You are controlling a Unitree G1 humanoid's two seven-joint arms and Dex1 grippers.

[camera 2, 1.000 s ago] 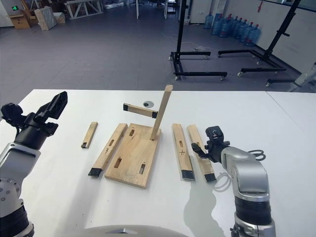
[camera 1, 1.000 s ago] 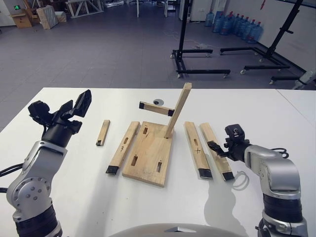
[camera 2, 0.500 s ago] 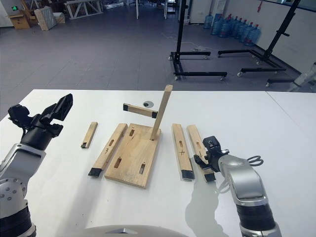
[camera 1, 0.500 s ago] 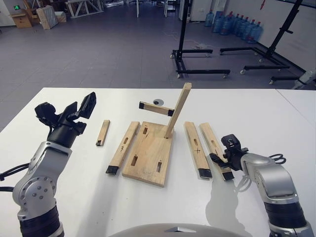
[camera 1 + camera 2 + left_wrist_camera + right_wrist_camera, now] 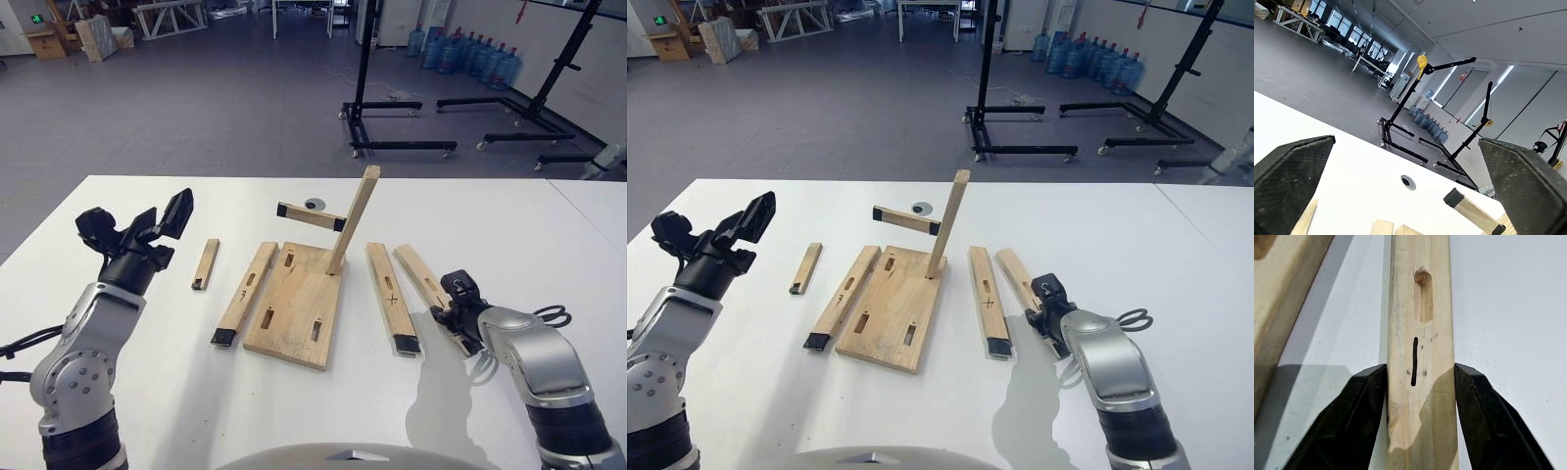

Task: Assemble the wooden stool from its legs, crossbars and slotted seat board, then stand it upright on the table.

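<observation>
The slotted seat board [image 5: 294,304] lies flat mid-table. One leg [image 5: 354,217] stands tilted in its far right slot, with a black-tipped crossbar [image 5: 311,215] sticking out to the left. A loose leg [image 5: 245,292] lies along the board's left side and a short crossbar [image 5: 205,262] farther left. Two more legs lie to the right. My right gripper [image 5: 454,305] is shut on the outer leg [image 5: 1420,293] near its near end, with its fingers [image 5: 1352,411] pressed on both sides. My left gripper [image 5: 137,223] hovers open over the table's left side, nothing between its fingers [image 5: 1288,181].
The inner right leg [image 5: 389,296] lies close beside the held one. A round cable hole [image 5: 314,203] sits behind the board. A cable loop [image 5: 549,314] lies by my right arm. A second table [image 5: 598,201] adjoins on the right.
My right gripper has slid along the outer leg toward its near end, and that end has swung slightly right. My left gripper has drifted a little toward the board.
</observation>
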